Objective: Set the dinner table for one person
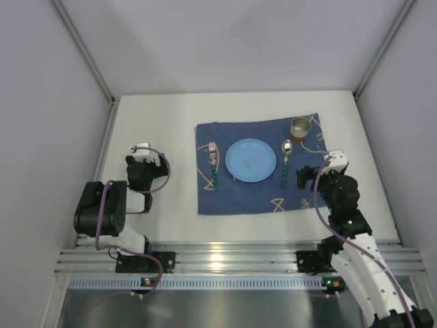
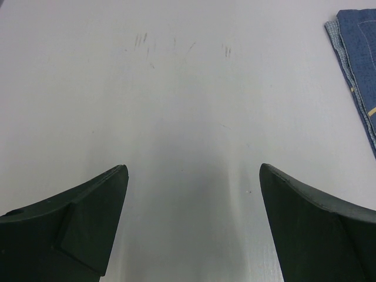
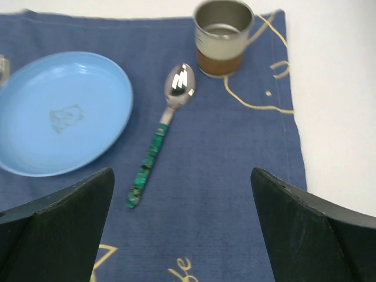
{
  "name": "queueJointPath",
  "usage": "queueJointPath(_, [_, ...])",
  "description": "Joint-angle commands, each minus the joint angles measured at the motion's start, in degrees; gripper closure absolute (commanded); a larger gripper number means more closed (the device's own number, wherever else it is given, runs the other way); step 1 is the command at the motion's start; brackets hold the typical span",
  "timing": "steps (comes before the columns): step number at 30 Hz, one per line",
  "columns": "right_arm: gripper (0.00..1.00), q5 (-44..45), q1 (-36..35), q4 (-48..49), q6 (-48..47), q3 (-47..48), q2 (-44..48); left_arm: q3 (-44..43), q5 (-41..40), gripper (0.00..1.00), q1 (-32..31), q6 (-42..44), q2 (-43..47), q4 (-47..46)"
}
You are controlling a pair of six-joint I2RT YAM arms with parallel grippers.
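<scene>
Widely spread, empty: left fingers (image 2: 76, 229), right fingers (image 3: 59, 229).

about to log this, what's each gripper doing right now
Left gripper: open, holding nothing, over the bare dinner table.
Right gripper: open, holding nothing, above the blue cloth.

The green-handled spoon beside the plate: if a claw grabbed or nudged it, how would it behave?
The spoon looks rigid, so it should lift without bending. Its shiny metal bowl may be slippery. Lying flat on the blue cloth, it would probably slide rather than roll.
</scene>
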State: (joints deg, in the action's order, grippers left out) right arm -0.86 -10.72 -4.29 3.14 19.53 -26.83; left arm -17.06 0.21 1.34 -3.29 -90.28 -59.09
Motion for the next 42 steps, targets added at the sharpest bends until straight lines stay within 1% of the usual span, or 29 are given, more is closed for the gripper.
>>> queueJointPath(1, [0.0,8.9,0.9,16.6,-4.4,-4.3,-5.8,-1.0,0.9,0.02,0.0,0.0,0.4,-3.4])
queueJointPath(2, [0.0,9.1,1.2,19.0,-4.3,-5.3,-7.8,-1.0,0.9,0.01,0.0,0.0,0.4,-3.4])
queueJointPath(3, [0.0,9.3,1.8,25.3,-3.8,-6.5,-12.1,-1.0,0.9,0.02,0.0,0.0,0.4,-3.4])
queueJointPath(4, [0.0,10.3,2.2,29.3,-3.5,-9.0,-14.4,-1.0,0.8,0.02,0.0,0.0,0.4,-3.5])
queueJointPath(5, [0.0,10.3,2.6,33.8,-3.7,-10.4,-19.7,-1.0,1.0,0.01,0.0,0.0,0.4,-3.4])
queueJointPath(6, [0.0,9.9,3.5,43.7,-4.0,-11.6,-22.6,-1.0,0.9,0.02,0.0,0.0,0.4,-3.5])
queueJointPath(7, [0.0,9.3,4.0,48.0,-4.1,-12.9,-25.9,-1.0,0.9,0.02,0.0,0.0,0.4,-3.5])
queueJointPath(8, [0.0,9.0,4.6,52.4,-4.5,-13.0,-32.2,-1.0,1.0,0.02,0.0,0.0,0.3,-3.4])
queueJointPath(9, [0.0,7.5,4.6,56.0,-5.7,-11.8,-34.6,-1.0,1.0,0.02,0.0,0.0,0.3,-3.5])
queueJointPath(10, [0.0,5.1,4.7,59.8,-8.6,-10.7,-37.5,-1.0,0.9,0.02,0.0,0.0,0.5,-3.5])
queueJointPath(11, [0.0,3.2,4.8,64.2,-11.9,-10.3,-43.5,-1.0,0.9,0.02,-0.1,0.0,0.4,-3.4])
queueJointPath(12, [0.0,2.1,5.3,69.4,-10.6,-9.4,-46.4,-1.1,0.9,0.01,-0.1,0.1,0.4,-3.4])
queueJointPath(13, [0.0,1.4,5.4,71.0,-10.5,-8.6,-49.2,-1.0,0.9,0.02,0.0,0.0,0.4,-3.4])
queueJointPath(14, [0.0,2.1,5.7,74.3,-9.6,-9.1,-52.5,-1.0,0.9,0.01,-0.1,0.0,0.3,-3.4])
queueJointPath(16, [0.0,3.7,7.0,82.7,-8.2,-10.8,-56.1,-1.1,0.8,0.02,0.0,0.0,0.4,-3.5])
queueJointPath(17, [0.0,2.7,7.0,80.5,-8.7,-9.8,-55.3,-1.1,0.8,0.02,0.0,0.0,0.4,-3.4])
queueJointPath(18, [0.0,1.2,7.2,75.4,-9.4,-8.6,-55.1,-1.0,0.8,0.01,-0.1,0.0,0.4,-3.4])
queueJointPath(19, [0.0,1.9,7.4,76.4,-8.9,-8.2,-55.6,-1.1,0.9,0.02,0.0,0.0,0.4,-3.3])
queueJointPath(21, [0.0,4.5,7.5,73.4,-7.6,-7.0,-55.9,-1.0,1.0,0.02,-0.1,0.0,0.4,-3.3])
queueJointPath(25, [0.0,6.0,7.4,73.5,-6.8,-6.4,-56.1,-1.1,0.8,0.01,0.0,0.0,0.3,-3.4])
queueJointPath(42, [0.0,6.0,7.4,73.4,-6.8,-6.4,-56.1,-1.0,0.8,0.01,0.0,0.0,0.4,-3.4])
